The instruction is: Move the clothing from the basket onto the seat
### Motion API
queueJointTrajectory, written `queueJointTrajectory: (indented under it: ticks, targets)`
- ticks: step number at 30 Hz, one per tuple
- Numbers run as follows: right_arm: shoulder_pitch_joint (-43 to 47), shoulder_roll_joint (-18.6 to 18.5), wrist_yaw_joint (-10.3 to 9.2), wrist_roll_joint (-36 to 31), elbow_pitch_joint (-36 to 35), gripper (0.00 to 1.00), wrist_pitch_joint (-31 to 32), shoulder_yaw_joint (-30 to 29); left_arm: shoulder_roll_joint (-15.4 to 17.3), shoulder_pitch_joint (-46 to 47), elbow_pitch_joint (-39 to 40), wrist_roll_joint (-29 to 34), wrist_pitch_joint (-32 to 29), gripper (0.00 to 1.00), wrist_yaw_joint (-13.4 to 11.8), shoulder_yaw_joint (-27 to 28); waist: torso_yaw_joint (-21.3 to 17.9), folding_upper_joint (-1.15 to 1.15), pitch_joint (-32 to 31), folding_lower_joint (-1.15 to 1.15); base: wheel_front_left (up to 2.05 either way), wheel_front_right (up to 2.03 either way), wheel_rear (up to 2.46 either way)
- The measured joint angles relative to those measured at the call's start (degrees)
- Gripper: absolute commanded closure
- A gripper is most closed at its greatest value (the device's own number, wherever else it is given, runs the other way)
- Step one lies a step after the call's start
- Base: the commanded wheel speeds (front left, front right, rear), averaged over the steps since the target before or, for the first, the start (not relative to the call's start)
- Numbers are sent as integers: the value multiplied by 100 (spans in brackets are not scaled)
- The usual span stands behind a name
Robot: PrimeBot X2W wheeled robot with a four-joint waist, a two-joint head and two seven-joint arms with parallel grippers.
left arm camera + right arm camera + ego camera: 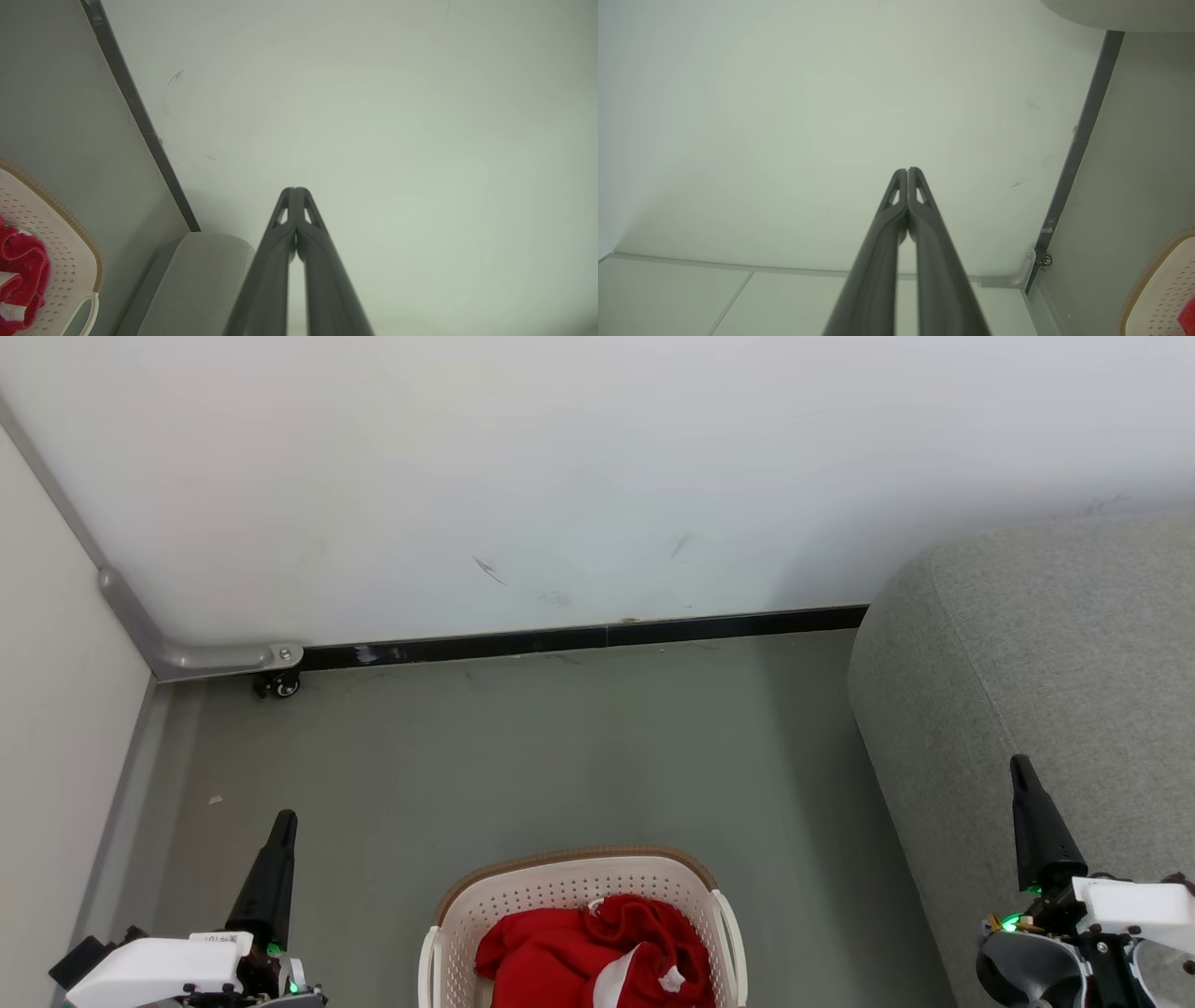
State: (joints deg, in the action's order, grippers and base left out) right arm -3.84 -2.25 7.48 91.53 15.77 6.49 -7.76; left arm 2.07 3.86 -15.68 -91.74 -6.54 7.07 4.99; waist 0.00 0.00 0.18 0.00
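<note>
Sitting on the grey floor point(523, 747) at the bottom middle of the head view, the cream perforated laundry basket point(546, 896) holds the red clothing point(560, 961), bunched up with some white trim showing, all of it inside the brown rim. The grey sofa point(1046, 663) stands to the robot's right; its rounded edge is near the basket's right handle but apart from it, with a strip of floor between. Open floor runs from the basket's far rim to the black baseboard point(579, 637) under the white wall point(560, 476). The left gripper point(284, 818) hangs left of the basket and the right gripper point(1021, 765) shows against the sofa's side. Both have their fingers pressed together and hold nothing.
</note>
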Motion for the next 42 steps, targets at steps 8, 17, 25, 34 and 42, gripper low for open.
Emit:
queueJointTrajectory:
  ticks: [8, 17, 25, 34, 42]
  targets:
    - [0, 0, 0, 0, 0, 100, 0, 0, 0, 0, 0, 0, 0, 100, 0, 0, 0, 0, 0, 0, 0, 0, 0]
    - [0, 0, 0, 0, 0, 100, 0, 0, 0, 0, 0, 0, 0, 100, 0, 0, 0, 0, 0, 0, 0, 0, 0]
    - [0, 0, 0, 0, -1, 100, 0, 0, 0, 0, 0, 0, 0, 100, 0, 0, 0, 0, 0, 0, 0, 0, 0]
    - [0, 0, 0, 0, -1, 100, 0, 0, 0, 0, 0, 0, 0, 100, 0, 0, 0, 0, 0, 0, 0, 0, 0]
    - [366, 85, 0, -3, 318, 0, -1, 38, -111, -255, -326, 4, 8, 0, -2, -34, 0, 0, 0, 0, 0, 0, 0]
